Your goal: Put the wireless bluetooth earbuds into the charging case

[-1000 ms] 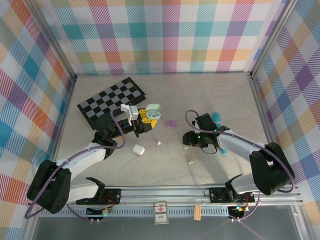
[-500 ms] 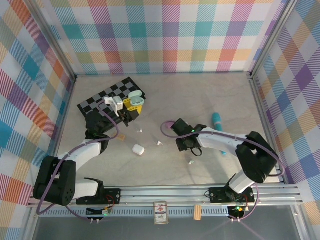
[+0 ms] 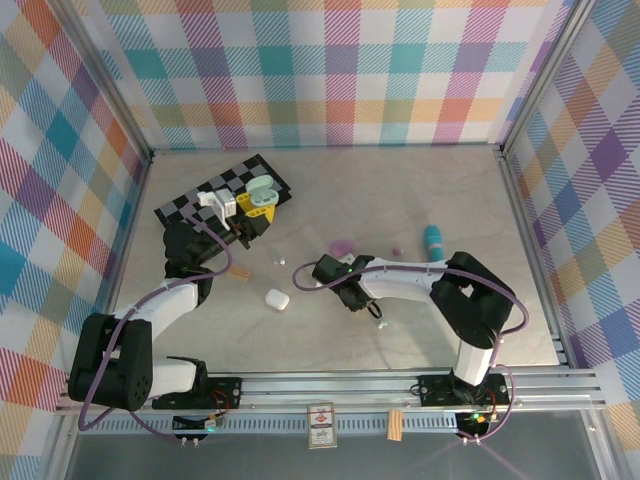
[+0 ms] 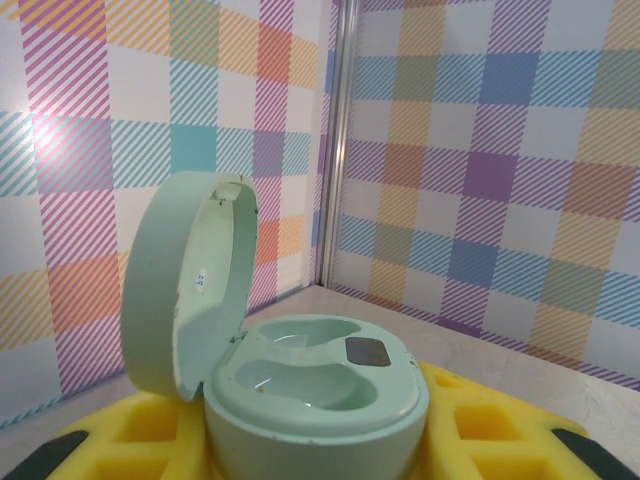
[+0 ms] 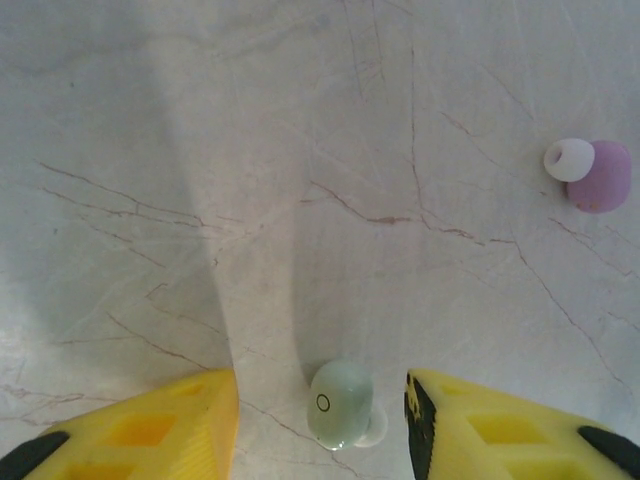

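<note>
Right claw is down low over the surface, jaws apart, and the mint earbud sits right in the gap between the two yellow fingers. It's touching neither of them, a shade closer to the right-hand one. From above, that puts the earbud left of the teal pen and nearer the arm bases.

The earbud lies flat with its long axis running along the gap, silicone tip sticking out sideways towards the right-hand finger, so the jaws would close across both body and tip. That looks like a good line for a pinch, though a piece this small and rounded could squirt out if the squeeze lands off-centre.

A purple earbud lies well ahead and off to the right, out of the way.

Far left of the pen, the left claw is clamped on the mint charging case and holds it up with the lid tipped back and both wells bare. The right arm is plainly the nearer one for this pickup, and the case waits a good reach away.
</note>
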